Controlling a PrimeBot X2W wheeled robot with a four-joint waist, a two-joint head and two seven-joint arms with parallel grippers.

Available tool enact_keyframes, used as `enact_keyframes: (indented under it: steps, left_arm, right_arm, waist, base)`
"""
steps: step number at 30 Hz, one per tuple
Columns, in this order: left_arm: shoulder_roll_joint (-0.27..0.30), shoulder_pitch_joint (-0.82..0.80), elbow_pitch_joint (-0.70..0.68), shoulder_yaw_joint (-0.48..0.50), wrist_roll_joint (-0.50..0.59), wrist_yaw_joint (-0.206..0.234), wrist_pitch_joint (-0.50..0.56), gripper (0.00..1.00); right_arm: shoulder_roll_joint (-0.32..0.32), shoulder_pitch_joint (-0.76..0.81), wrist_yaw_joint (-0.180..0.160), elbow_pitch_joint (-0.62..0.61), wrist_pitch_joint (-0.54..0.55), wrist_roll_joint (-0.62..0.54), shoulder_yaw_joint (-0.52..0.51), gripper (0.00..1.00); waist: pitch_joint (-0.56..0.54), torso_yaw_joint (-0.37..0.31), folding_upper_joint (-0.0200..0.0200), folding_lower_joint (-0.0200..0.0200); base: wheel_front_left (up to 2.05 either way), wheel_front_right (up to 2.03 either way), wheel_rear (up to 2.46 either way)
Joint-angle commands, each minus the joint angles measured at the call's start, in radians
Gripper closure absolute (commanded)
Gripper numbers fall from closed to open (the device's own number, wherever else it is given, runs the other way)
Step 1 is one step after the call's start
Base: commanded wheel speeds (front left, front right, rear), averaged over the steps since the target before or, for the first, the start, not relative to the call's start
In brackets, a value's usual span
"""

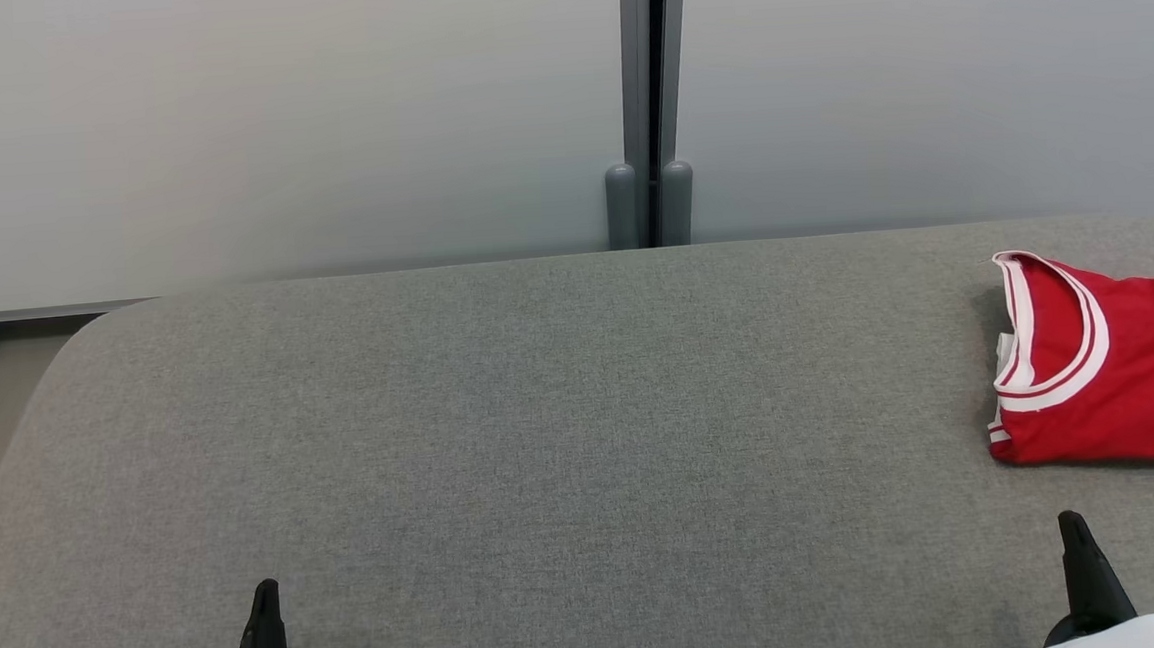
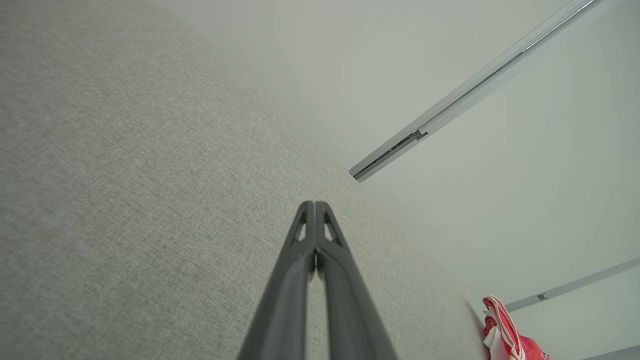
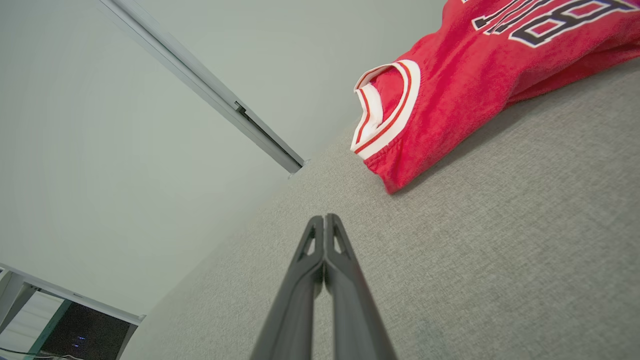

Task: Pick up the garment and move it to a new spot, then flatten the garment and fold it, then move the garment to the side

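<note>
Grey fabric tabletop (image 1: 544,446) stretches to a pale wall with a grey upright post (image 1: 646,109). At the near left, the left gripper (image 1: 265,589) has its two dark fingers pressed together and holds nothing. At the near right, the right gripper (image 1: 1072,524) is likewise closed and empty. A red jersey (image 1: 1111,371) with a white-trimmed collar lies at the table's right side, ahead of the right gripper and apart from it. It looks doubled over and fairly flat, so setting it aside seems done. Otherwise, the right gripper must open and reach its near edge.
</note>
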Motion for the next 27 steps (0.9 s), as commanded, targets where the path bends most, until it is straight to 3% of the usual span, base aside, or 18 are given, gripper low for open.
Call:
enact_keyframes:
  steps: [1,27]
  left_arm:
    - [0.006,-0.034,-0.015,0.009,-0.036,-0.007,0.007,1.0]
    - [0.008,-0.103,-0.017,0.045,-0.303,-0.024,0.083,1.0]
  right_arm:
    - [-0.01,-0.027,0.0,-0.007,0.011,0.039,-0.004,1.0]
    - [-0.013,-0.095,0.0,0.009,0.085,0.332,-0.016,1.0]
  waist:
    - [0.001,-0.001,-0.0001,0.0]
    - [0.018,-0.014,-0.0001,0.0]
  base:
    - [0.0,0.0,0.0]
    - [0.0,0.0,0.0]
